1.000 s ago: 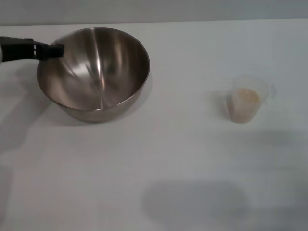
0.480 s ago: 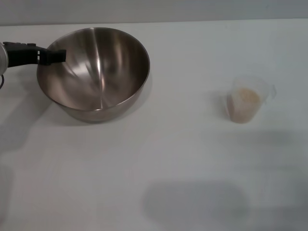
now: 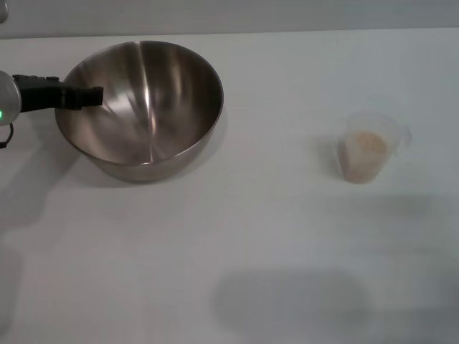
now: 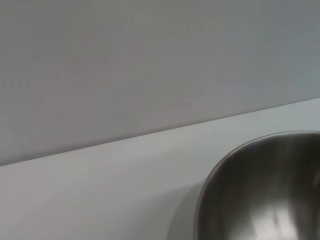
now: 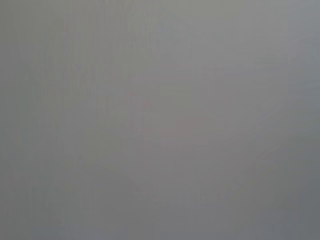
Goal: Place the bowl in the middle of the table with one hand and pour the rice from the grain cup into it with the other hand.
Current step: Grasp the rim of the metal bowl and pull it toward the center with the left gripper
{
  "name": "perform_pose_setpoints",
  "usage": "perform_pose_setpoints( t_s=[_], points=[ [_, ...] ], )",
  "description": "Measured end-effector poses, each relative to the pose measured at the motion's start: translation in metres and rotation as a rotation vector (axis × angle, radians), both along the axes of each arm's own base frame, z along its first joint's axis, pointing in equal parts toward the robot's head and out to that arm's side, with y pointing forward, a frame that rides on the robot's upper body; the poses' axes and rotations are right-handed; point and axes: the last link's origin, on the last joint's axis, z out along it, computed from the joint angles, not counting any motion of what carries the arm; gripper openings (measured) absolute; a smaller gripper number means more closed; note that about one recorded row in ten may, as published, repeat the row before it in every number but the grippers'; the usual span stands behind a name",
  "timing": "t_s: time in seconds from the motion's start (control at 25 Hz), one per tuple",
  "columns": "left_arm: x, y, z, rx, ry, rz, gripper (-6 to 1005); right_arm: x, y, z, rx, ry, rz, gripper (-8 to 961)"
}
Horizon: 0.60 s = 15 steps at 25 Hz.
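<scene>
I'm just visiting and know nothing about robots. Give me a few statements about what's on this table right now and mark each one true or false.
1. The bowl has no rice in it. True.
2. The rice is heaped on the table beside the grain cup. False: it sits inside the cup.
3. The left tool is at the bowl's rim, on the robot's left side. True.
4. The right tool is holding the grain cup. False: the cup stands alone, and no right tool shows in any view.
5. The bowl stands to the robot's right of the cup. False: it stands to the robot's left of it, well apart.
</scene>
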Motion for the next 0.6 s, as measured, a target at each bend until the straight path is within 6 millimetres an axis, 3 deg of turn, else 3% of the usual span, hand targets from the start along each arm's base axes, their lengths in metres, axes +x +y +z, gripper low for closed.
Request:
perform_pose_setpoints(
  t_s=[0.6],
  points=[
    [-0.0013, 0.0042, -0.0069, -0.012, 0.01, -0.003, 717, 0.0001, -0.0001, -0.0001, -0.002, -0.002, 0.0, 815]
  ],
)
